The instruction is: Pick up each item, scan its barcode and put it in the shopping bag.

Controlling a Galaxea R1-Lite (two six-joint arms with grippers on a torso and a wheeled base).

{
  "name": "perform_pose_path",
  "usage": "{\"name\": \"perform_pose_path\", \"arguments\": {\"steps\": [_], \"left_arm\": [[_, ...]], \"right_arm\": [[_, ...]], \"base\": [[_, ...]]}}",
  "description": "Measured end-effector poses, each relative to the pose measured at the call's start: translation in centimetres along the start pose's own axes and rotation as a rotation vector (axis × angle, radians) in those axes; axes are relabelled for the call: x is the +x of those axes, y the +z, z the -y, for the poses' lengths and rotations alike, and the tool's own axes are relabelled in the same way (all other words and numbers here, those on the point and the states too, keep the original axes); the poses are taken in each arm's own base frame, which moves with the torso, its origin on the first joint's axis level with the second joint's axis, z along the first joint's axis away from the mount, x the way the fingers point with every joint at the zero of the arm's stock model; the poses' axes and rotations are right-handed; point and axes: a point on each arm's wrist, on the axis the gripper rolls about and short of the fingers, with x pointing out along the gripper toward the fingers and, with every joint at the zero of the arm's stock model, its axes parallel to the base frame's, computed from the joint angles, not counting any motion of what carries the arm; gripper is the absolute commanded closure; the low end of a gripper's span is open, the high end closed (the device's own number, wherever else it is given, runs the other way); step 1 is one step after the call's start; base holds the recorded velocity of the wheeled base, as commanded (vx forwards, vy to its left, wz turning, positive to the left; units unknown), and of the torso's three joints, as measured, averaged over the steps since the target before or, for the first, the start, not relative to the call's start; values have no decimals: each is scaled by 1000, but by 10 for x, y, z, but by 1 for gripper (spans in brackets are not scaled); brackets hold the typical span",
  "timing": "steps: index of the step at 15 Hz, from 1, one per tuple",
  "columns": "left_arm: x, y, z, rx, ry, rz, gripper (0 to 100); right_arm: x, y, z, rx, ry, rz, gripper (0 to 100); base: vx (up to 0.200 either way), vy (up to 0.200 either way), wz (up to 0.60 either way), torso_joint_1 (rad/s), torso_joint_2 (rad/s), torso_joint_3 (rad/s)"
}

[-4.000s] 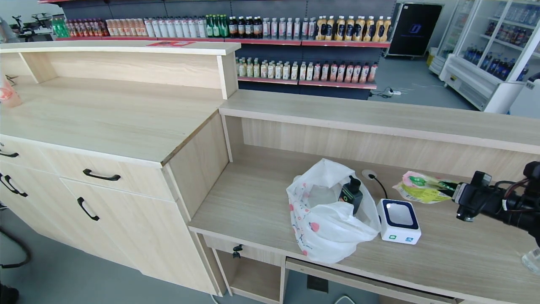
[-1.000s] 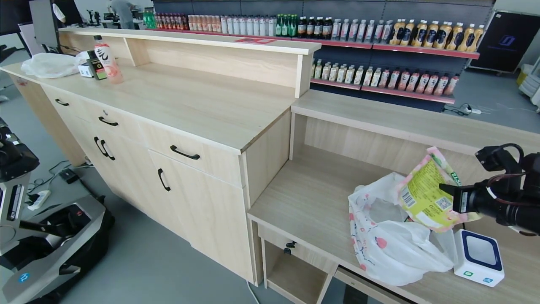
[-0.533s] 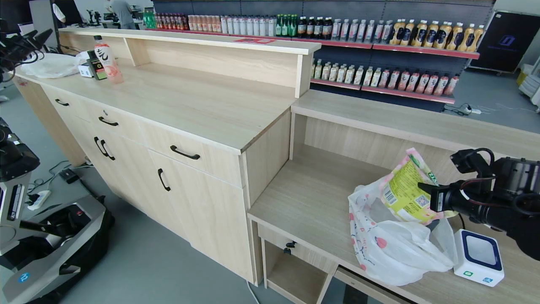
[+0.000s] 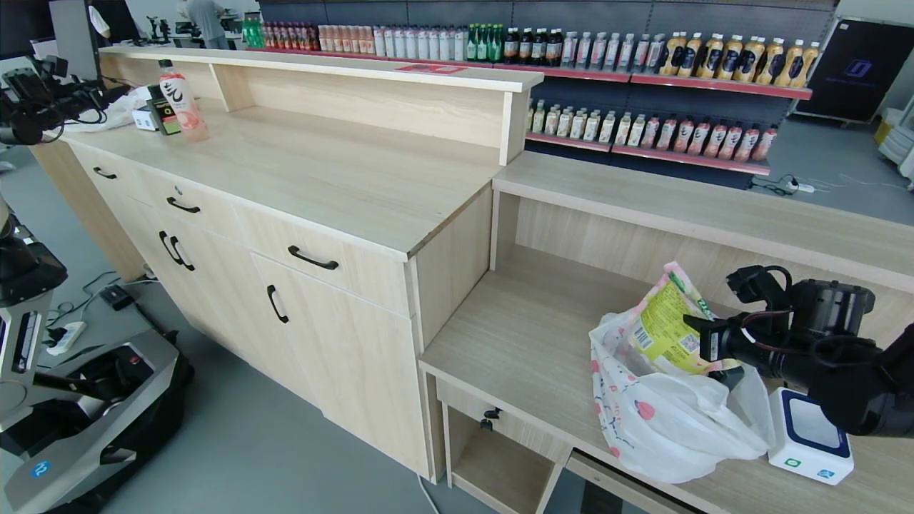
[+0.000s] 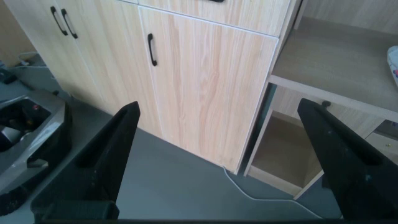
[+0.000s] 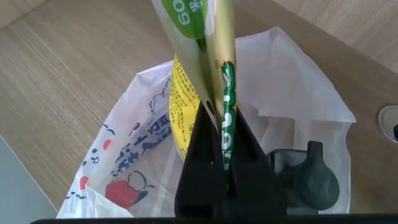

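My right gripper (image 4: 703, 339) is shut on a yellow-green snack pouch (image 4: 660, 332) with pink edges. It holds the pouch upright, with the lower end dipping into the open mouth of the white shopping bag (image 4: 664, 414) on the low counter. In the right wrist view the pouch (image 6: 199, 62) is pinched edge-on in that gripper (image 6: 225, 149), above the bag (image 6: 124, 155), and a dark bottle (image 6: 308, 180) lies inside. A white scanner (image 4: 810, 435) with a blue frame stands just right of the bag. My left gripper (image 5: 219, 107) hangs open over the floor before the cupboard doors (image 5: 205, 81).
A taller counter (image 4: 321, 178) runs along the left, carrying a pink bottle (image 4: 182, 100), a small box and another plastic bag at its far end. Bottle shelves (image 4: 643, 71) line the back. A grey machine (image 4: 86, 400) stands on the floor at lower left.
Over the last second my right gripper has carried the pouch slightly left and down at the bag's mouth. A black arm has come into view at the upper left.
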Motion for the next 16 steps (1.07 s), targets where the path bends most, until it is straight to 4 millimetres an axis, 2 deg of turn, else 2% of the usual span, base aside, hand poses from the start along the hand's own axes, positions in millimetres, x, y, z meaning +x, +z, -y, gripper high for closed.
{"name": "perform_pose_path", "arguments": {"steps": [9, 16], "left_arm": [[0, 0, 0, 0, 0, 0, 0], [0, 0, 0, 0, 0, 0, 0]], "right_arm": [[26, -10, -8, -14, 34, 13, 100], [38, -22, -7, -12, 35, 1, 100]], "base": [[0, 0, 0, 0, 0, 0], [0, 0, 0, 0, 0, 0]]}}
